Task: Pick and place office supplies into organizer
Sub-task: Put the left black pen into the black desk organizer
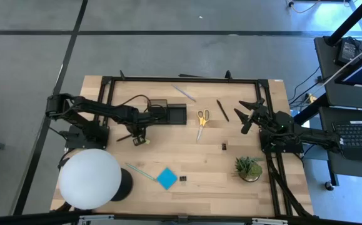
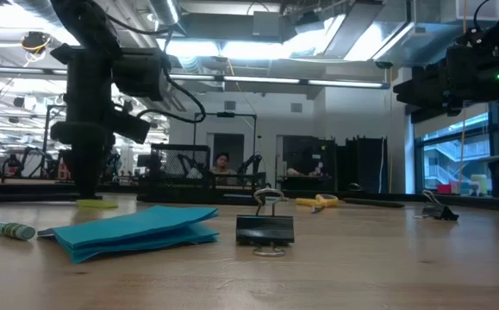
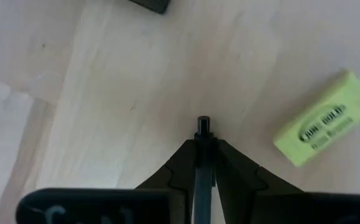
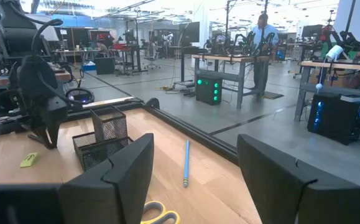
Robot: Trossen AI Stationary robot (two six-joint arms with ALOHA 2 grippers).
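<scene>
The left gripper sits left of the middle in the high view. Its two dark fingers are pressed together on a thin dark pen. In the left wrist view the pen pokes out between the finger tips, right over the light wooden table. A small yellow-green eraser block lies on the wood just right of the gripper in the high view. In the left wrist view the block is at the right side, apart from the fingers.

The small black mesh organizer tray is just to the upper right of the left gripper in the high view. To its right lie the yellow-handled scissors. Farther right is a thin dark pencil. A thin grey pen lies above the tray, near the top edge of the table.

The right gripper is at the right side of the high view. Its fingers are spread wide apart, with nothing between them.

Lower in the high view are a blue square note pad and a thin light-blue pen to its left. A small black clip sits just right of the pad. Another small black clip lies nearer the middle. A small green potted plant is at the lower right. A big white globe lamp is at the lower left.
</scene>
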